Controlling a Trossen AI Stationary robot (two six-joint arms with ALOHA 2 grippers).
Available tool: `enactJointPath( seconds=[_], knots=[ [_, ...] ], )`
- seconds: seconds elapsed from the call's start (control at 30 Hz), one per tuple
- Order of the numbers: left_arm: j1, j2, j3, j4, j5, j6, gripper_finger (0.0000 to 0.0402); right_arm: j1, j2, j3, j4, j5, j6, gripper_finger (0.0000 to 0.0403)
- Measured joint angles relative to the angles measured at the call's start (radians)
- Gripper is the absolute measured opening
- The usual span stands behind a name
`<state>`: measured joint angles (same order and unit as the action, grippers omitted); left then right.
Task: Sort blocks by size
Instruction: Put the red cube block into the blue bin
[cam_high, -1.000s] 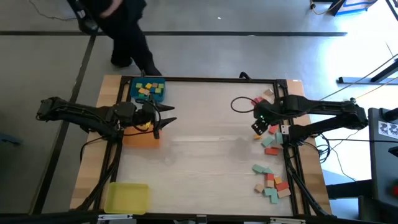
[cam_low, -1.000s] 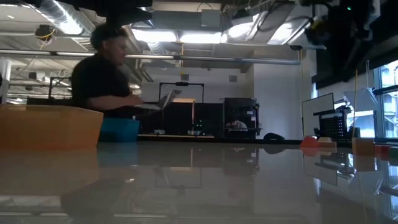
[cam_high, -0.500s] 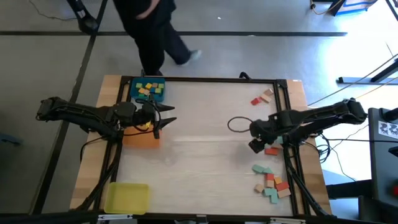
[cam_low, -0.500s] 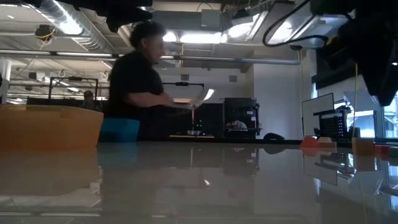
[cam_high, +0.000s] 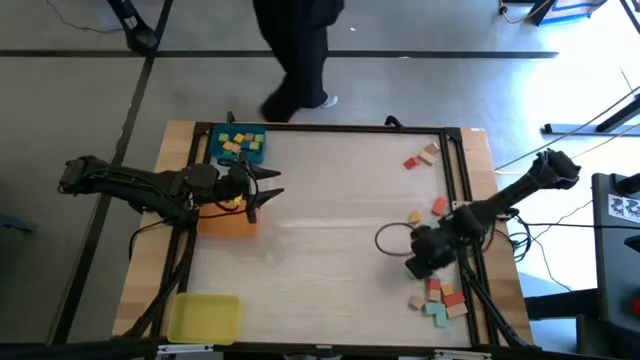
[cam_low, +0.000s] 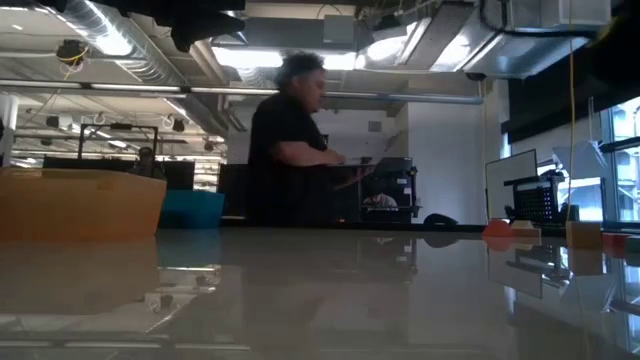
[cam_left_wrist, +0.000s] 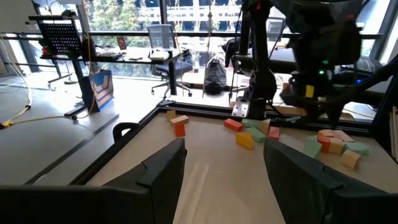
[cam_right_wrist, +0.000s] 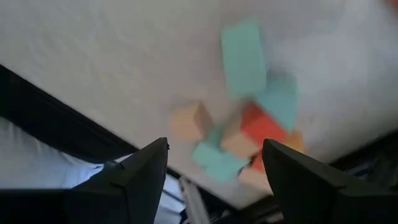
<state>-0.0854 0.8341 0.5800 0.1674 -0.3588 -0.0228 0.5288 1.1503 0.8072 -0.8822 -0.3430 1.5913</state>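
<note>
Many blocks (cam_high: 438, 297) below right end effector (cam_high: 420, 262)

Two dark left gripper fingers (cam_left_wrist: 163, 171) stand apart over the pale wooden table (cam_left_wrist: 205, 168); small coloured wooden blocks (cam_left_wrist: 245, 138) lie scattered near the far black arm (cam_left_wrist: 323, 50).

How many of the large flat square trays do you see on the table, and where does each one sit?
3. The blue flat square tray lies at the far left corner, the orange flat square tray just in front of it under the left pincer, and the yellow flat square tray at the near left corner.
</note>
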Motion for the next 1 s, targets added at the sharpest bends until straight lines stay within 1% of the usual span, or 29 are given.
enactJointPath(
  seconds=[0.17,0.3,0.47,0.57,0.67,0.9,1.0],
  knots=[
    [0.0,0.0,0.0,-0.001,0.0,-0.003,0.0205,0.136,0.05,0.0,0.096,0.028,0.216,0.0262],
    [0.0,0.001,0.0,-0.003,0.0,-0.003,0.0205,0.211,0.133,0.0,0.178,0.035,0.295,0.0262],
    [0.0,0.001,0.0,0.001,0.0,0.0,0.0205,0.24,0.226,0.0,0.204,0.054,0.289,0.0262],
    [0.0,0.001,0.0,0.004,0.0,-0.006,0.0205,0.237,0.257,0.0,0.202,0.078,0.234,0.0262],
    [0.0,0.001,0.0,0.005,0.0,-0.024,0.0205,0.236,0.268,0.0,0.199,0.089,0.188,0.0262],
    [0.0,0.001,0.0,0.008,0.0,-0.033,0.0205,0.238,0.269,0.0,0.113,0.088,0.18,0.0262],
    [0.0,0.001,0.0,0.009,0.0,-0.033,0.0205,0.237,0.269,0.0,0.105,0.097,0.172,0.0262]
  ],
)
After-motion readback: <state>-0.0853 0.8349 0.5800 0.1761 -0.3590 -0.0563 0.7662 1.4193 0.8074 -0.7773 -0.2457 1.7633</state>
